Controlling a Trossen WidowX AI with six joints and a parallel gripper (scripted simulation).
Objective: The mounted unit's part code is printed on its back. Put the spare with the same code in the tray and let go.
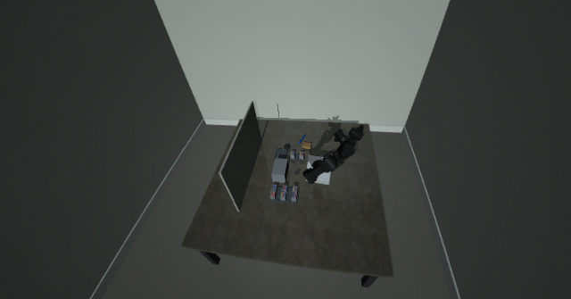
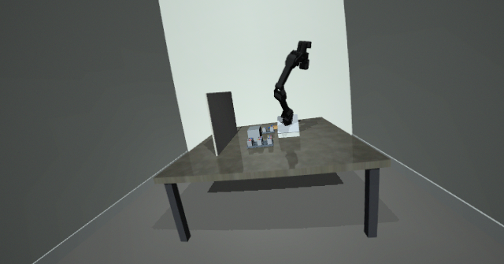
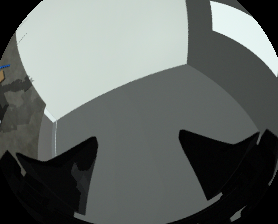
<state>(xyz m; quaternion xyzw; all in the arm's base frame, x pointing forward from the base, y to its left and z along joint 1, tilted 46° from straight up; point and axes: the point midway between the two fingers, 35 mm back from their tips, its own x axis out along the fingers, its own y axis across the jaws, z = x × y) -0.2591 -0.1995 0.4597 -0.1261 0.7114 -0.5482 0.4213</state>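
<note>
My gripper point(image 3: 138, 139) is open in the wrist view, with nothing between its fingers. It is high above the table; its fingers are too small to make out in the top and exterior views. Three small grey units with coloured marks, the middle one point(image 1: 284, 194) point(image 2: 260, 141) among them, stand in a row on a rack at the front. Two similar units, the right one point(image 1: 302, 155) point(image 2: 272, 128) among them, stand farther back. A larger grey box point(image 1: 279, 170) point(image 2: 254, 132) stands between the two groups. I cannot tell which is the mounted unit or the tray; no code is readable.
A tall dark panel point(image 1: 243, 161) point(image 2: 223, 118) stands at the left. A white slab point(image 1: 324, 179) point(image 2: 288, 132) lies under the arm. An orange-brown block point(image 1: 307, 145) point(image 3: 1, 76) and a blue stick point(image 1: 302, 138) point(image 3: 5, 66) lie at the back. A small dark piece point(image 1: 297, 171) lies beside the grey box.
</note>
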